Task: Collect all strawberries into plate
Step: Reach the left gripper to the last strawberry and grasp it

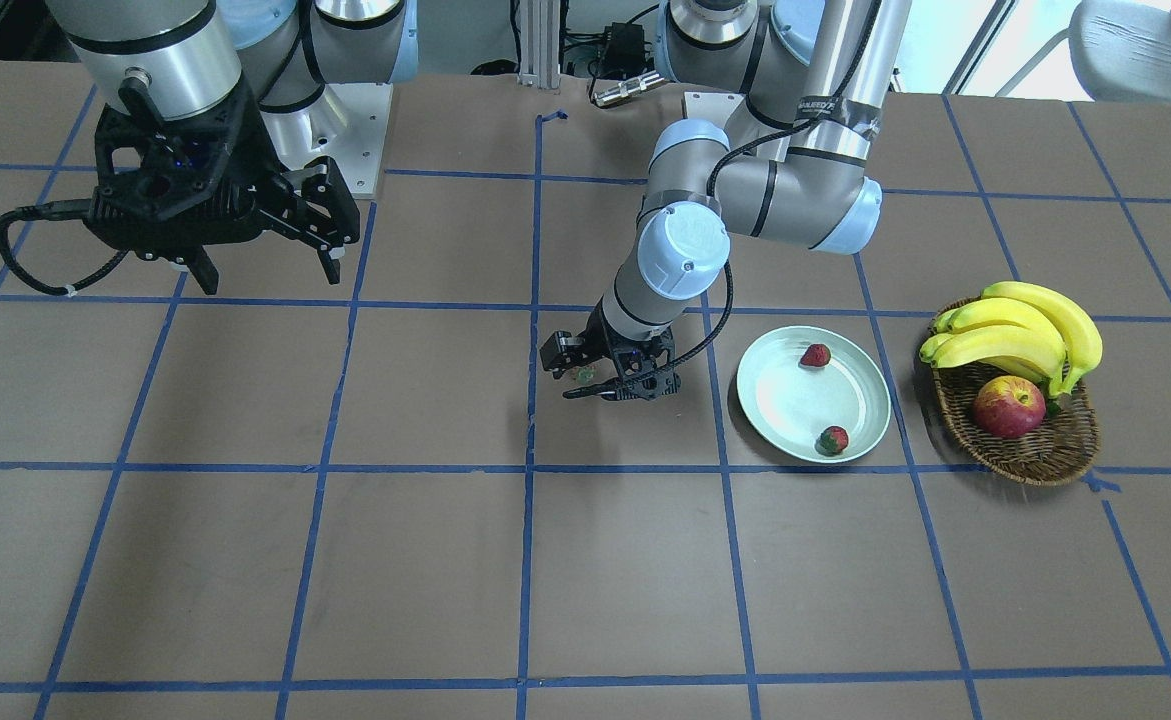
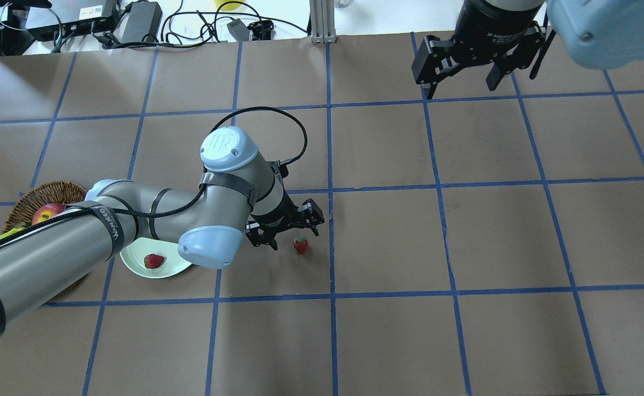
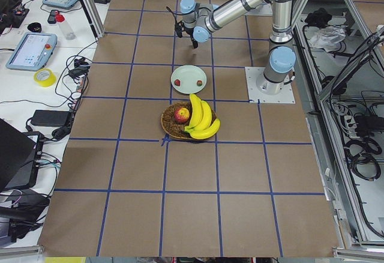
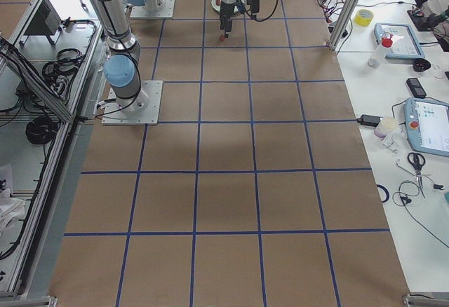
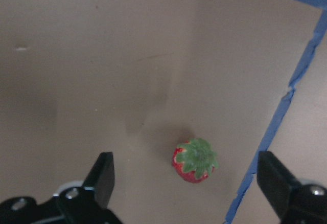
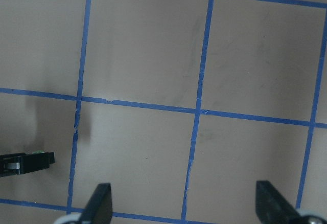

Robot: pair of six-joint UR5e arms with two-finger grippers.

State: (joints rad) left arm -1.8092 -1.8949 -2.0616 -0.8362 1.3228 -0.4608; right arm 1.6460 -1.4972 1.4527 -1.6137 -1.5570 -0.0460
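One strawberry [image 5: 195, 160] lies on the brown table, green cap up; it also shows in the overhead view [image 2: 300, 245]. My left gripper [image 5: 185, 175] is open and hovers just above it, one finger on either side, not touching. From the front the left gripper [image 1: 610, 385] hides most of this berry. The mint-green plate [image 1: 785, 400] lies to my left of it and holds two strawberries [image 1: 815, 355] [image 1: 832, 440]. In the overhead view my left arm covers much of the plate [image 2: 135, 264], and one berry [image 2: 154, 260] shows. My right gripper [image 2: 459, 82] is open and empty, raised high at my far right.
A brown wicker basket [image 1: 1030, 455] with bananas [image 1: 1020, 330] and a red-yellow apple [image 1: 1009, 407] stands beyond the plate, at my left end of the table. Blue tape lines grid the brown table; one runs close beside the loose berry [image 5: 271, 132].
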